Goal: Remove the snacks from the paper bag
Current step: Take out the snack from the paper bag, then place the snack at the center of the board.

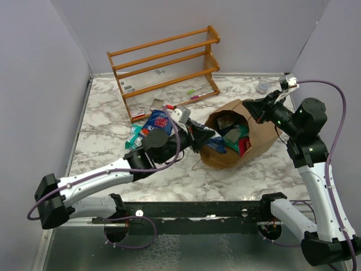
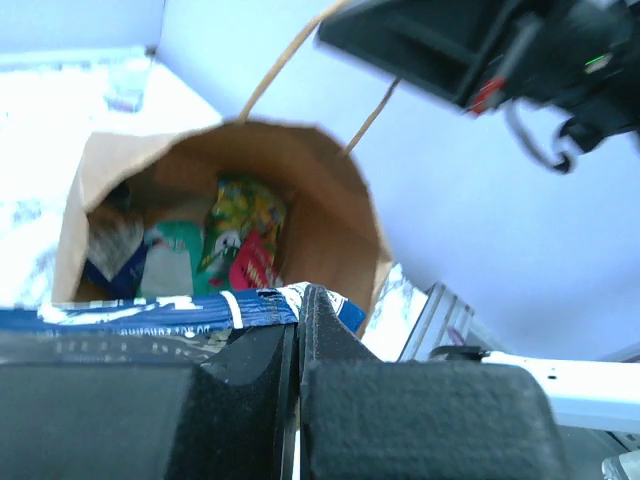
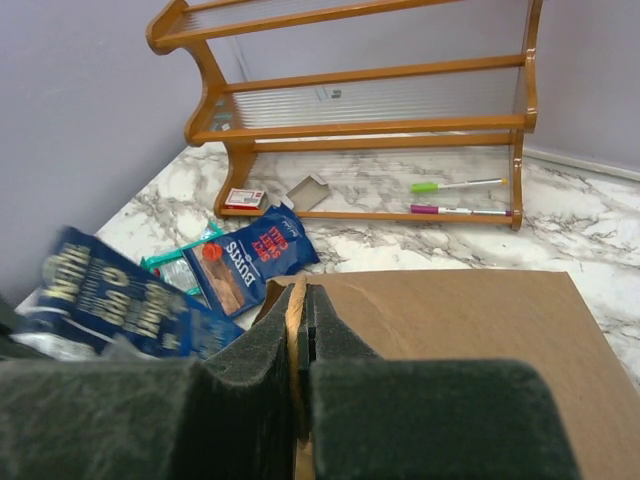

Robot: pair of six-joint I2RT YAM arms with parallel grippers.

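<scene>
By bag [image 1: 256, 141]: left end effector [image 2: 298, 300] tight on packet [image 2: 150, 312], right end effector [image 3: 301, 292] on handle [image 3: 294, 325]

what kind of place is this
Probably a robot lab cell: left arm and right arm bolted to a marble-look table, plain walls boxing it in, a staged wooden rack and paper bag.

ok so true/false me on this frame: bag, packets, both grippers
1. The paper bag lies on its side, mouth toward the left gripper. True.
2. The bag is empty. False: several packets are inside.
3. The left gripper is shut on a blue packet at the bag's mouth. True.
4. The right gripper hangs open, clear of the bag. False: it is shut on the bag's handle.
5. Loose packets lie on the table outside the bag. True.
</scene>
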